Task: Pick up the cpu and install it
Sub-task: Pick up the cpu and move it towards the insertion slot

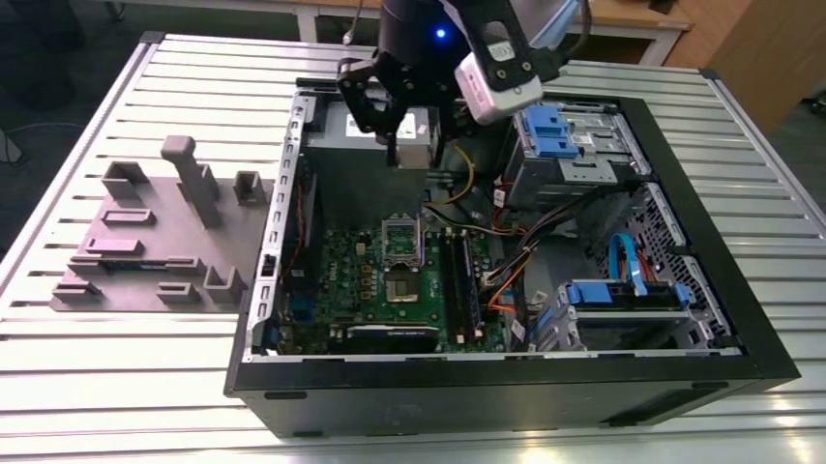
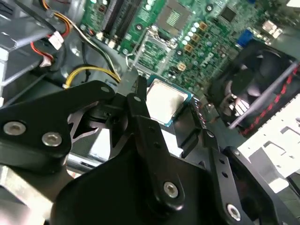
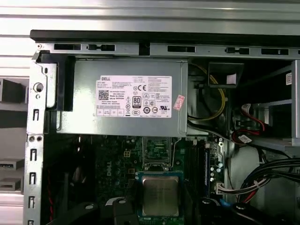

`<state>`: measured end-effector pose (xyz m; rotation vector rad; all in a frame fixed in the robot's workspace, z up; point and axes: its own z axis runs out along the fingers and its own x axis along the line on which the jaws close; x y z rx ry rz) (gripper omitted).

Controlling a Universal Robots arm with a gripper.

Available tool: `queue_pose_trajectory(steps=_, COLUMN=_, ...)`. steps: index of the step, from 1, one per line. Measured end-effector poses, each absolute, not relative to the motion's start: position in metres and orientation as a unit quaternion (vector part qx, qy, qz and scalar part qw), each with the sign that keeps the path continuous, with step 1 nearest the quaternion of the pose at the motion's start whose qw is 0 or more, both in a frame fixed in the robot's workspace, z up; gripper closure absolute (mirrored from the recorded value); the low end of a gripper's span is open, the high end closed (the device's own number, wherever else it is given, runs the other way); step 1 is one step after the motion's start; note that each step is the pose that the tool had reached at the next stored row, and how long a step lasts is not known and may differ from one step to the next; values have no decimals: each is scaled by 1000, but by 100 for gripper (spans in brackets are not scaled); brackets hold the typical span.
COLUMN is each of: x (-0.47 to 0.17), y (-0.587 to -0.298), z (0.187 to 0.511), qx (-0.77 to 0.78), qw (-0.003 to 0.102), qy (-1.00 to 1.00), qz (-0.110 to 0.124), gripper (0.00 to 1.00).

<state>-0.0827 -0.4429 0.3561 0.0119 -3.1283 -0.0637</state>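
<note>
My gripper (image 1: pixel 410 140) hangs over the open computer case (image 1: pixel 722 372), shut on the cpu (image 1: pixel 413 126), a flat square chip with a shiny silver top. In both wrist views the cpu (image 2: pixel 164 99) (image 3: pixel 160 194) sits between the black fingers (image 2: pixel 140 117), held clear above the green motherboard (image 1: pixel 368 290). The metal socket frame (image 1: pixel 400 234) (image 3: pixel 157 151) stands open on the board, lower and nearer the case front than the cpu. The socket (image 1: pixel 404 280) beneath the frame lies uncovered.
The grey power supply (image 3: pixel 122 96) sits just behind the gripper. Yellow and orange cables (image 1: pixel 471 193) and blue drive cages (image 1: pixel 555 130) fill the exterior view's right half of the case. A black fan (image 2: pixel 262 79) borders the board. A grey-mauve tray (image 1: pixel 155 232) lies outside the case.
</note>
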Motion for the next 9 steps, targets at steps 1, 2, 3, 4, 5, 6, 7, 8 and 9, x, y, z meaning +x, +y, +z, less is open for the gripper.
queue_pose_trajectory(steps=1, x=-79, y=-443, z=356, qx=4, qw=6, qy=-1000, qz=-20, gripper=53)
queue_pose_trajectory(steps=2, x=-76, y=-444, z=355, qx=4, qw=6, qy=-1000, qz=-20, gripper=53)
queue_pose_trajectory(steps=3, x=-73, y=-444, z=355, qx=4, qw=6, qy=-1000, qz=-20, gripper=53)
queue_pose_trajectory(steps=4, x=-71, y=-445, z=354, qx=4, qw=6, qy=-1000, qz=-20, gripper=53)
queue_pose_trajectory(steps=5, x=-70, y=-446, z=354, qx=4, qw=6, qy=-1000, qz=-20, gripper=53)
queue_pose_trajectory(steps=6, x=-70, y=-447, z=353, qx=4, qw=6, qy=-1000, qz=-20, gripper=53)
queue_pose_trajectory(steps=7, x=-70, y=-448, z=353, qx=3, qw=6, qy=-1000, qz=-20, gripper=53)
queue_pose_trajectory(steps=8, x=-70, y=-451, z=352, qx=3, qw=6, qy=-1000, qz=-20, gripper=53)
queue_pose_trajectory(steps=9, x=-70, y=-453, z=352, qx=2, qw=6, qy=-1000, qz=-20, gripper=53)
